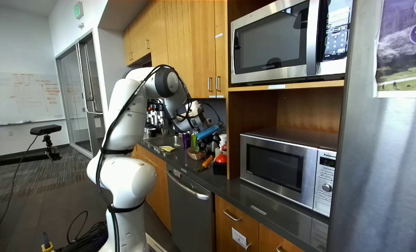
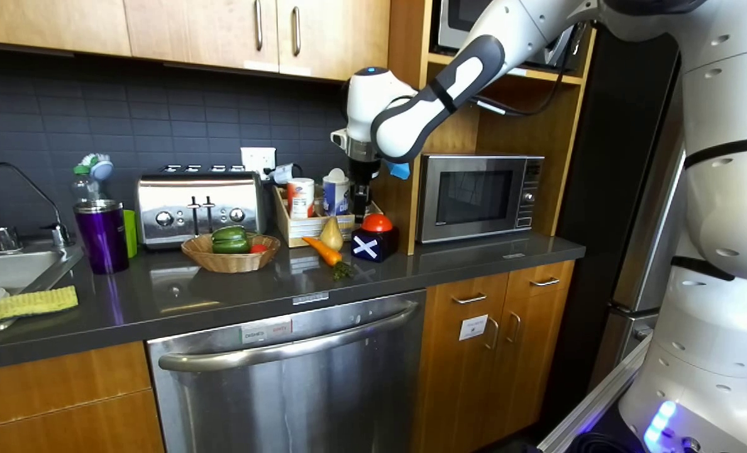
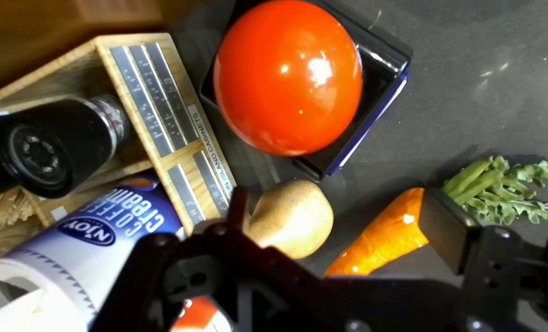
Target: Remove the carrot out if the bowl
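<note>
Closest to me, the leafy greens (image 2: 342, 271) are pointing toward the front edge of the counter (image 2: 260, 286), and behind them the carrot (image 2: 324, 251) is lying on the dark top, outside the bowl (image 2: 230, 263) and apart from it, so I'm judging the removal already done. In the wrist view its orange skin is shining (plastic or waxed, I'm guessing), so I'm expecting something light, stiff, slick and hard to bruise. If it's needing a lift, I'm favouring a pinch straight across the thick shoulder just below the greens; the thin tip is inviting a roll, and the greens are looking too floppy to trust. Past it, a pear (image 2: 331, 234) is sitting near enough to be crowding any finger coming down on that side. Farther back, near the orange-red dome (image 2: 377, 222), the gripper (image 3: 338, 211) is hanging with its fingers (image 3: 444, 226) standing wide apart, gripping nothing, and at the very back a toaster (image 2: 200, 211) is gleaming.
</note>
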### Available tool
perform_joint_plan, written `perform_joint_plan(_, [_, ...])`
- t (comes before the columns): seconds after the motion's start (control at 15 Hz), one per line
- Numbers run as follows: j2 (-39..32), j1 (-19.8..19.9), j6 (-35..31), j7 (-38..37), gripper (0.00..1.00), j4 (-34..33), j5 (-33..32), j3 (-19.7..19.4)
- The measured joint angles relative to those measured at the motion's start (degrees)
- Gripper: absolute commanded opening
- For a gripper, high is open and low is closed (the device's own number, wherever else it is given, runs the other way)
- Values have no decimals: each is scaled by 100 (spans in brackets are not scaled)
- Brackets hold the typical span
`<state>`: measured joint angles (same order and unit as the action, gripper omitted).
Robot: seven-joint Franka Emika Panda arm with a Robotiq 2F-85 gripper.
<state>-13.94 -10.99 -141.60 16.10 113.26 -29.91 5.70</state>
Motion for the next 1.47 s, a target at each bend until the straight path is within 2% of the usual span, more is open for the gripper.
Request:
perform_joint_plan(0.2, [261, 41, 276, -83, 100, 163, 381, 3])
perform_joint_plan(0.47, [869, 119, 744, -87, 100, 640, 1274, 24])
perform_joint_plan(0.8, [1689, 82, 1802, 643, 100, 1311, 3475, 246])
perform_joint_plan(0.93, [1986, -43, 2318, 895, 100, 1572, 4127, 338])
perform_joint_plan(1.13, [2522, -147, 2771, 903, 100, 2097, 4176, 379])
perform_joint_plan(1.33, [3220, -25, 2618, 804, 100, 2703, 3735, 235])
perform_joint_plan(1.47, [3706, 151, 2497, 697, 100, 2996, 3627, -20])
